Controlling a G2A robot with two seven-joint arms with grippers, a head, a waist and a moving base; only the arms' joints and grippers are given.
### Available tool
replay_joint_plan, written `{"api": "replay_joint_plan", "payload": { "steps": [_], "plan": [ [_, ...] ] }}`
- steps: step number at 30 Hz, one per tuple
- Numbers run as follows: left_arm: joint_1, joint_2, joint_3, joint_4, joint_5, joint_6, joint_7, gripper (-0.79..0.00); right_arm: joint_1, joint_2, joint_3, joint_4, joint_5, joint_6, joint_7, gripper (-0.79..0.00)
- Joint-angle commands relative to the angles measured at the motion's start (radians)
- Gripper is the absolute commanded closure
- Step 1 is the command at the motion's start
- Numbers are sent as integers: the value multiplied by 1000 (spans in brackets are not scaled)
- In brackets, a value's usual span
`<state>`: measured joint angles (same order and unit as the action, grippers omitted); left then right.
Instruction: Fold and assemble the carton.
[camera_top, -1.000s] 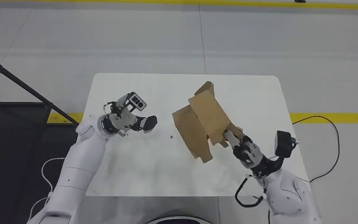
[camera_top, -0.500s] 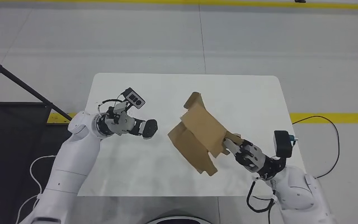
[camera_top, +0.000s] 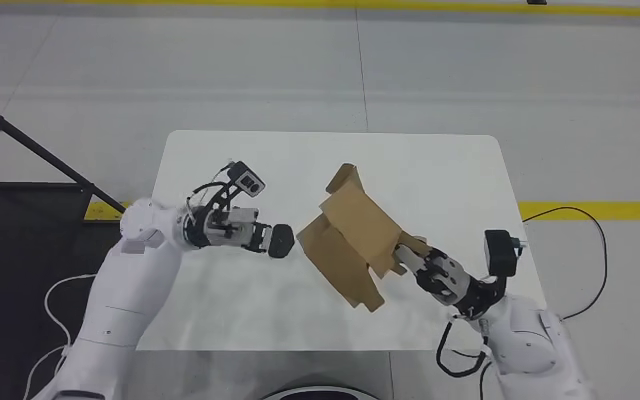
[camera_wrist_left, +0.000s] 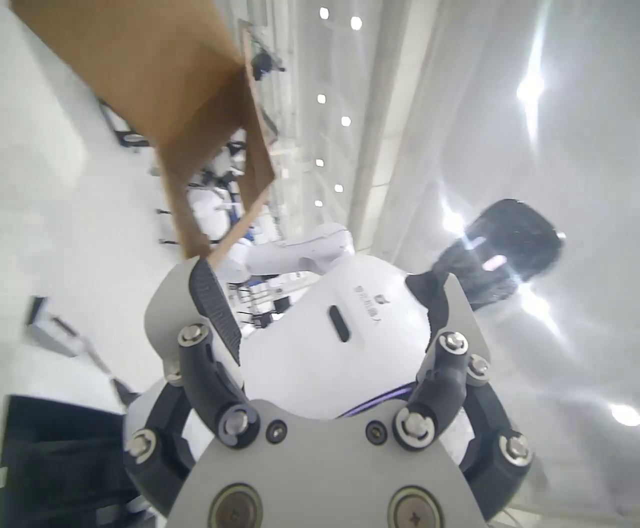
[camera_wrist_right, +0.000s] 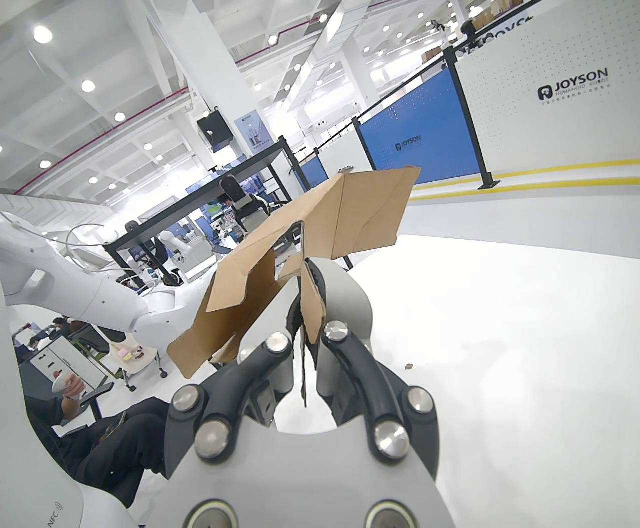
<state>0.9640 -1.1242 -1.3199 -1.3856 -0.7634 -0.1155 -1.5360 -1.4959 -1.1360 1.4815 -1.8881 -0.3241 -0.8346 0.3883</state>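
Carton (camera_top: 352, 235) half-opened, brown, panels and flaps splayed at odd angles, tilted over middle of desk (camera_top: 450, 165), a bit toward desk's R half. Can't tell if its low corner touches desk top or hangs clear. R gripper (camera_wrist_right: 309, 280) over desk's R front area, fingers pinched tight on one thin flap edge of carton; that's the only hold on it. L gripper (camera_wrist_left: 320, 282) over desk's L half near desk centre, fingers spread wide w/ nothing between them, tips close to carton's near edge but apart from it.

Step, my guess: L gripper set to take or push the free side so carton can be squared up. Assembly barely begun, no flaps tucked.

Risks: single-flap pinch is weak, so a push from L side could pivot whole carton round R fingers, or tear/crease the flap instead of opening the body. Carton's tilted, so L fingers may catch the wrong panel or slide under it. If R hold slips, carton drops flat on desk and prob. collapses shut. Loose flaps could also fold inward & block later tucking.
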Motion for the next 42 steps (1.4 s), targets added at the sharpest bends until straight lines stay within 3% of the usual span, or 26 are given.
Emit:
{"api": "replay_joint_plan", "payload": {
  "steps": [1,4,15,21,26,29,42],
  "plan": [
    [-16,10,-3,4,23,-72,0,-785,5,2,-1,5,12,11,11,0],
    [-28,28,33,-30,46,-166,0,-785,8,4,-6,16,51,15,22,0],
    [-55,87,17,-153,135,-214,45,-785,62,26,-46,70,311,28,219,0],
    [-52,125,59,-218,284,-314,144,-785,95,38,-60,98,479,30,326,0],
    [-41,176,106,-257,382,-491,322,-785,116,47,-68,114,584,37,415,0],
    [-39,180,108,-259,387,-506,336,-785,124,53,-69,123,622,45,459,0],
    [-22,179,110,-277,401,-510,370,-785,116,52,-73,114,602,64,432,0]
  ]
}}
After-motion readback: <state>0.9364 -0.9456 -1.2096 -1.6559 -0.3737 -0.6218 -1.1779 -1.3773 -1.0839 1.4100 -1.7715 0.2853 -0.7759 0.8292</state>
